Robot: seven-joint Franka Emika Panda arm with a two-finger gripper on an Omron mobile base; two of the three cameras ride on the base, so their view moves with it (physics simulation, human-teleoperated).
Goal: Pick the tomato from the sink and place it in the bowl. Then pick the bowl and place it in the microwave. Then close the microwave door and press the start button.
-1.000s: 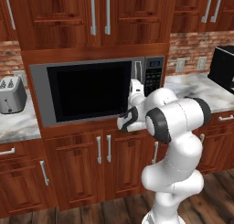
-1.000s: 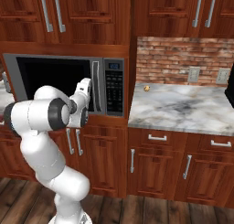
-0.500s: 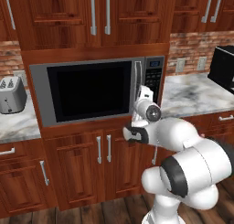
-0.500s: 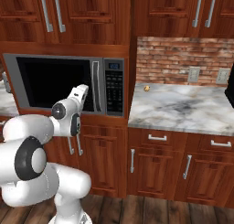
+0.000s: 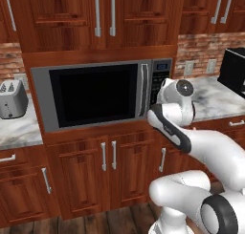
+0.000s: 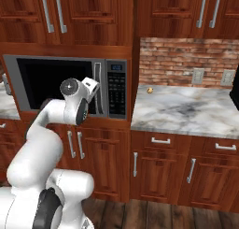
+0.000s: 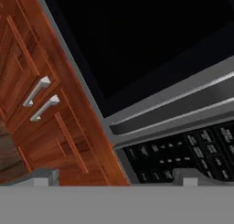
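One step is left: the microwave door [image 5: 95, 94] is shut, and the gripper [image 7: 114, 175], spread wide and empty, is aimed at the keypad [image 7: 183, 157] at 5 o'clock, so start can be pressed.

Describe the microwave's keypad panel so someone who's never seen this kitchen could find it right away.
Start at the silver microwave built into the wooden cabinets, between the two marble counters. Its door is shut, with a vertical silver handle near the right edge. Just right of that handle is the keypad panel: a narrow black strip with a small blue display on top and rows of buttons, unlike the plain dark window beside it.
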